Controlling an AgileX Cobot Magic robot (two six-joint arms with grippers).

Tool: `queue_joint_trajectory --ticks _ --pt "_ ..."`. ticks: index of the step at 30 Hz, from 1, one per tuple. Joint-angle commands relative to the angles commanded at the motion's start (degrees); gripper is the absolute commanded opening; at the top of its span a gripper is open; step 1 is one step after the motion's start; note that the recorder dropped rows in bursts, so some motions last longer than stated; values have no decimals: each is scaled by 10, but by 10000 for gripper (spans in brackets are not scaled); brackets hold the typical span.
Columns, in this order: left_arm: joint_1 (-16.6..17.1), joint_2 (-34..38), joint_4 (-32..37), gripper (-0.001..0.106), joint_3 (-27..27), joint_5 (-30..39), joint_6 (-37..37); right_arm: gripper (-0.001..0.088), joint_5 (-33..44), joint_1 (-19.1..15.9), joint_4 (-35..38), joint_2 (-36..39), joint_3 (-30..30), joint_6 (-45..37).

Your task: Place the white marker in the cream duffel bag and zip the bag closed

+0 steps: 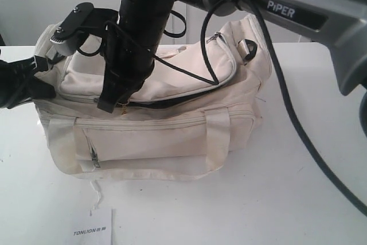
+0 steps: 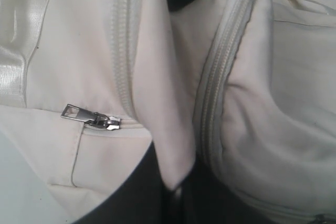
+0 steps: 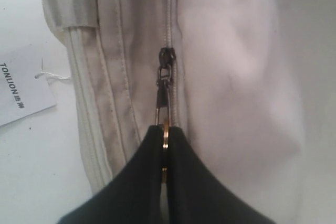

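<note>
The cream duffel bag (image 1: 172, 136) sits in the middle of the white desk (image 1: 275, 187). Its front pocket faces 6 o'clock. The right arm reaches over the bag from 2 o'clock. The right tool (image 1: 112, 102) is on top of the bag, toward the 9 o'clock side. In the right wrist view its two black fingers (image 3: 142, 177) are pressed together on the thin metal zip tab (image 3: 164, 108) of the top zip. So this tool is closed and is gripping the tab. A dark gap shows along the top zip from the tool toward 3 o'clock. The left tool (image 1: 37, 80) is at the 9 o'clock end of the bag, right against the cloth. It is closed. A paper card (image 1: 94, 230) lies on the desk at 6 o'clock, near the bag.
</note>
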Motion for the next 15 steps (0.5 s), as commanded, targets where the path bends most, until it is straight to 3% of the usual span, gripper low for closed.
queue_joint_trajectory --ticks 15 --pt "0 0 0 3 0 -5 0 0 0 -10 0 -6 8 5"
